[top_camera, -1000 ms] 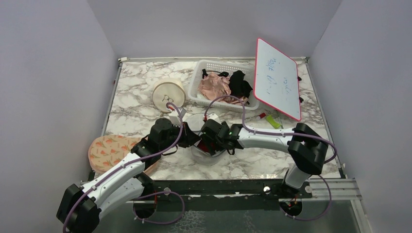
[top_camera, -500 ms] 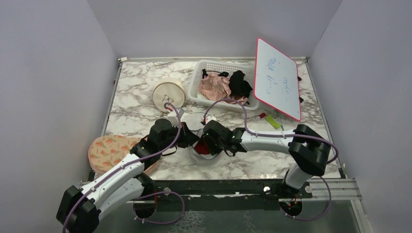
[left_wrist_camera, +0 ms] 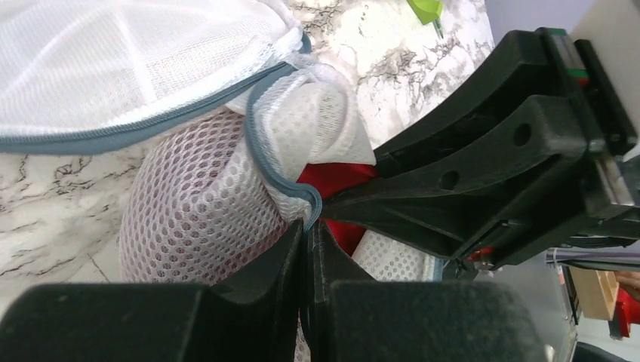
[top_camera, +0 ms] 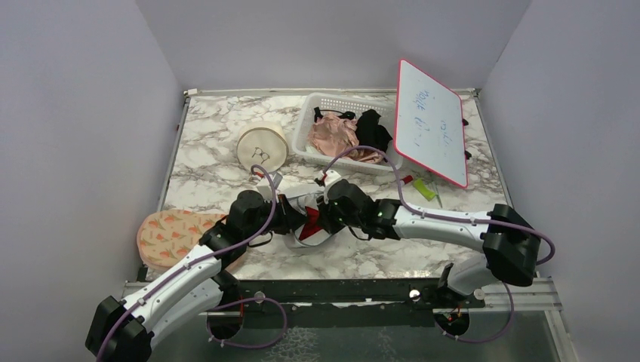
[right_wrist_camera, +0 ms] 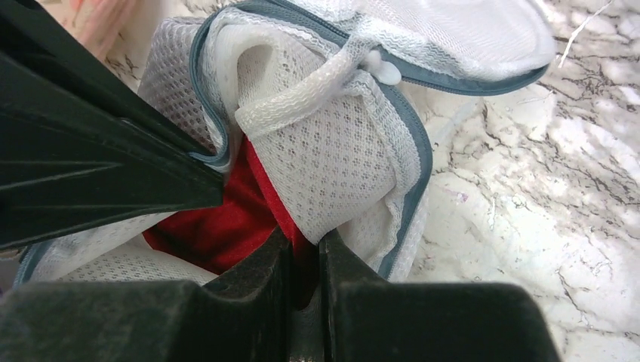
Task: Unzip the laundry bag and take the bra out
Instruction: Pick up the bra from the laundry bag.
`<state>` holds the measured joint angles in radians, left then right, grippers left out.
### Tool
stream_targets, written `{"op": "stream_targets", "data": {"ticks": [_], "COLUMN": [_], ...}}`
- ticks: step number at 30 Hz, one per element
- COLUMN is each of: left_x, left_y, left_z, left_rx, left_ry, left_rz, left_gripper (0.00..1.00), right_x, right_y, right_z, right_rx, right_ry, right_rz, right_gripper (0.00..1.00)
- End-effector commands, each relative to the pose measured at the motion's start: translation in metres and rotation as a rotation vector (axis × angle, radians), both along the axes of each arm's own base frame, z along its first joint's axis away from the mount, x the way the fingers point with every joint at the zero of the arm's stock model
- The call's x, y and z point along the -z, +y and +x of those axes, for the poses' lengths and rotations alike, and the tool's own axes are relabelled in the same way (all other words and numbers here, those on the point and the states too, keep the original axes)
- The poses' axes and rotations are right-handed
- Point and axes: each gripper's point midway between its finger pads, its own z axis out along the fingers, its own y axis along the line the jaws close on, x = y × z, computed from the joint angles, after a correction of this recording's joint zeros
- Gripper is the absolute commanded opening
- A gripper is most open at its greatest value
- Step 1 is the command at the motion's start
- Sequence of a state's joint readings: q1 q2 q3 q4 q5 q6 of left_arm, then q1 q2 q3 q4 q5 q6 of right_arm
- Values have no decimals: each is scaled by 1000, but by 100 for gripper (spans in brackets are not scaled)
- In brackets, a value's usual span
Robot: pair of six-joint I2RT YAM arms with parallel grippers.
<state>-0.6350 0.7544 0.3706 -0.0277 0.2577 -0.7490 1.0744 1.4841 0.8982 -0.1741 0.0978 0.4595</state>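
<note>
Our left gripper (left_wrist_camera: 307, 230) is closed on the grey-blue zip rim (left_wrist_camera: 264, 162) of the laundry bag (left_wrist_camera: 181, 219), which lies just ahead of it. Our right gripper (right_wrist_camera: 306, 245) pinches the red bra (right_wrist_camera: 226, 222) in the opening. We should pull slowly outward, with the rim held firm.

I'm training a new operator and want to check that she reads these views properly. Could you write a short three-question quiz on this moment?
1. True or false: the laundry bag is zipped shut.
2. What is the right gripper pinching? A) the red bra B) the zip pull C) the white basket
3. Fill in: the left gripper is shut on the bag's grey-blue ___.

Key: 1 false, its top flap is open; 2 A; 3 zip edge.
</note>
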Motion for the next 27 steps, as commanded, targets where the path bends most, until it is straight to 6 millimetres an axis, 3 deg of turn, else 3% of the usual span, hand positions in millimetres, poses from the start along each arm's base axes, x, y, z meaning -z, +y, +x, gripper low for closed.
{"op": "stream_targets", "data": {"ticks": [1,6,10,13,17,21,27], "left_x": [-6,-8,1,6,7,7,12], "left_y": [-1,2,5,5,3,3,5], "left_z": [1,4,4,5,8,11,10], "left_rx": [11,-4,-13,-17,-16,-19,-37], "left_ry": [-30,-50,-48,-41,-33,-36,-24], "left_rz": [-7,10,27,34,44,50,54], "left_gripper": [0,0,0,0,0,0,0], "right_x": [-24,5,29,32,16,-20,-57], "right_y": [4,-23,-25,-23,-20,-7,8], "right_z": [8,10,-1,-5,-5,-7,-6], "right_rx": [23,86,40,13,-14,-82,-123], "right_ry": [-56,-59,-5,14,-10,-56,-106], "right_rz": [48,-68,-107,-124,-107,-20,81], "right_gripper": [1,18,35,44,58,67,71]}}
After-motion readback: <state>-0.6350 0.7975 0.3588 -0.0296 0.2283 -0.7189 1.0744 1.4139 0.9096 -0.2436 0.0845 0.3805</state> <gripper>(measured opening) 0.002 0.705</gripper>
